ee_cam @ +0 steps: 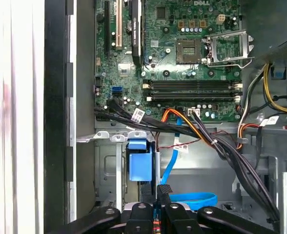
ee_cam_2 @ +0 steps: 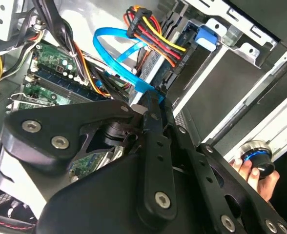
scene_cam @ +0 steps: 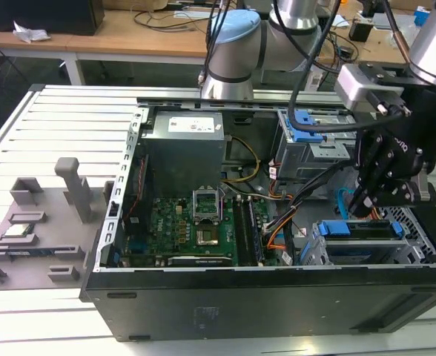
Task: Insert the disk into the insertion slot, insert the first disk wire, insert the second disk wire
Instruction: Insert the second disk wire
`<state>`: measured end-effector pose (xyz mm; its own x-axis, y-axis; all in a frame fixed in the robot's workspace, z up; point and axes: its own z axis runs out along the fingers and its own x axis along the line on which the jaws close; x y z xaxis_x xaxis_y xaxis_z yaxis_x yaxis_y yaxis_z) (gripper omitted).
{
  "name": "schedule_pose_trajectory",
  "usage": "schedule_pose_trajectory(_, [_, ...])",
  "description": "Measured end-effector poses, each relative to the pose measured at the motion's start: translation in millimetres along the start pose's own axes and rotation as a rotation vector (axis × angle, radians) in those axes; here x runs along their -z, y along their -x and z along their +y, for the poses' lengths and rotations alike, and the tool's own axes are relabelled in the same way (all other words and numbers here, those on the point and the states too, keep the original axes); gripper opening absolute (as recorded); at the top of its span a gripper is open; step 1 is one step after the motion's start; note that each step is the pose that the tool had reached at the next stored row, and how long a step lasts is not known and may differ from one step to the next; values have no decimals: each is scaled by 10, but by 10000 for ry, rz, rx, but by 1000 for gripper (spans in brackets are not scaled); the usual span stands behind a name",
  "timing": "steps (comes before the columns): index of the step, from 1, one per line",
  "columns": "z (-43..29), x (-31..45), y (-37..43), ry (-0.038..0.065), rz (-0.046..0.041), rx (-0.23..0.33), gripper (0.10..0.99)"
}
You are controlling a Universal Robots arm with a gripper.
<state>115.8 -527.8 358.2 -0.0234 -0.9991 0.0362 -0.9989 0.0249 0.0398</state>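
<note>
The disk sits inside the insertion slot at the exterior view's right, and its blue caddy shows on top. The first disk wire, an orange, red, yellow and black bundle, ends in a black plug that rests against the disk's end. The second disk wire, a light blue cable, loops round and runs in between my fingertips. My gripper is shut on its end, just off the disk's end beside the black plug. In the first wrist view my gripper hangs over the blue loop.
The open computer case holds a green motherboard, a power supply and a taller grey cage with blue tabs. Thick black cables cross near the slot. A hand touches a knob outside the case. Grey fixtures lie at the exterior view's left.
</note>
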Motion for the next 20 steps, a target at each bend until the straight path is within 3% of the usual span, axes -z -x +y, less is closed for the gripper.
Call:
schedule_pose_trajectory(7, [-69,-117,-31,3,2,0,161])
schedule_pose_trajectory(13, [-99,-124,-30,3,1,10,161])
schedule_pose_trajectory(20, [-106,-190,-33,3,8,10,161])
